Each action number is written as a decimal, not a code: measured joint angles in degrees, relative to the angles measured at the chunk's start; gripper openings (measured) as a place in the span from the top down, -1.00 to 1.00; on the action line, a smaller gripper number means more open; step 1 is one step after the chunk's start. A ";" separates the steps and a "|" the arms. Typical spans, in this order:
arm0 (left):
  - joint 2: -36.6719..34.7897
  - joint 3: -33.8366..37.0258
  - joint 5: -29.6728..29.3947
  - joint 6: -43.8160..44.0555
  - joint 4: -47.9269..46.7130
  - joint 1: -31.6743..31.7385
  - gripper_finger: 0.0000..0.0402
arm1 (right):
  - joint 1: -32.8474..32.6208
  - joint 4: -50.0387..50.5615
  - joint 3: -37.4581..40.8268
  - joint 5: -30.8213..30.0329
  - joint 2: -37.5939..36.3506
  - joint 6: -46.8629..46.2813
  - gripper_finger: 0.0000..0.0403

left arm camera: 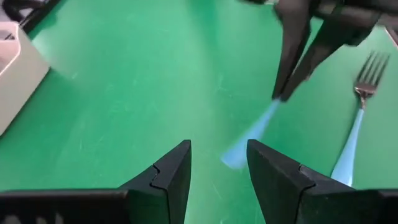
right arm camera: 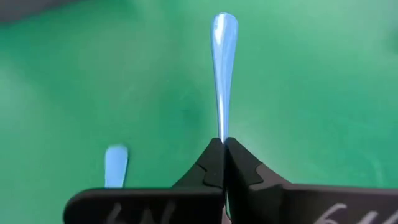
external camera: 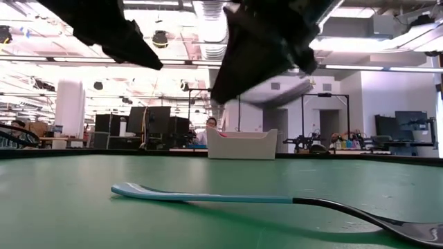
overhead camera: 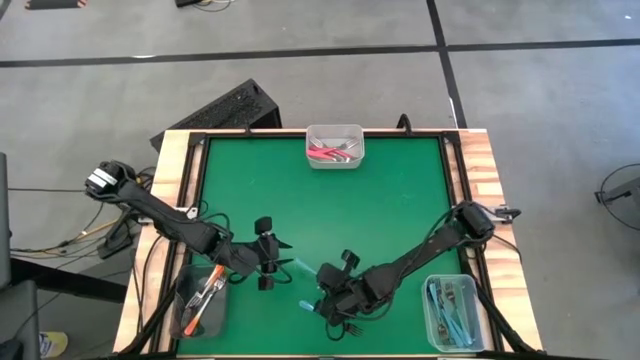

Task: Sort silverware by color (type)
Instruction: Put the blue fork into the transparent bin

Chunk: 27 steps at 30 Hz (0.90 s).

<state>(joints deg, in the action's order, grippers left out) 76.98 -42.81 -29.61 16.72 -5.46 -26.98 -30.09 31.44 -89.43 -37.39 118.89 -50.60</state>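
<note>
A teal-blue fork (right arm camera: 222, 68) sticks out from my shut right gripper (right arm camera: 222, 149), which hovers over the table's near middle (overhead camera: 328, 288). In the left wrist view its blurred handle (left arm camera: 249, 137) points toward my open left gripper (left arm camera: 217, 180), which waits just left of it (overhead camera: 268, 255) and touches nothing. A second teal-blue fork (external camera: 208, 196) lies flat on the green mat near the front edge (overhead camera: 325, 315), tines (left arm camera: 372, 62) toward the right. Only this fork shows on the mat in the low view. My right gripper pinches the teal-blue fork between its two fingers at the narrow part of the handle (right arm camera: 222, 127). The fingers lie along the fork. Its wide free end (right arm camera: 224, 25) points away toward the left gripper. The tines are hidden under the gripper. The fork hangs clear of the mat.
Three clear tubs stand on the mat: one with pink-red forks at the far edge (overhead camera: 335, 147), one with orange forks at the near left corner (overhead camera: 200, 300), and one with teal-blue forks at the near right corner (overhead camera: 450, 312). A black frame (overhead camera: 490, 170) borders the mat.
</note>
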 joint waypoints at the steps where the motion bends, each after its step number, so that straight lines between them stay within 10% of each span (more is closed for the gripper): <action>1: 0.39 0.00 -0.50 0.85 0.05 0.00 0.29 | -0.19 0.76 0.03 -2.14 -0.62 -1.10 0.94; 11: 1.89 -0.04 -9.47 9.34 7.11 -0.25 0.29 | -3.71 4.52 -0.02 -31.14 -4.28 -8.14 0.94; 19: 1.89 -0.04 0.10 -4.15 28.41 0.79 0.29 | -4.39 -4.40 -0.04 -33.65 -4.28 6.36 0.93; 27: 1.87 -0.04 -0.55 0.01 28.16 4.59 0.29 | -5.20 -10.76 -0.04 -35.02 -4.28 16.51 0.94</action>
<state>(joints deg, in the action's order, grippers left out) 78.85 -42.85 -30.16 16.73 22.70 -22.39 -35.28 20.67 -89.47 -72.41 114.61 -34.09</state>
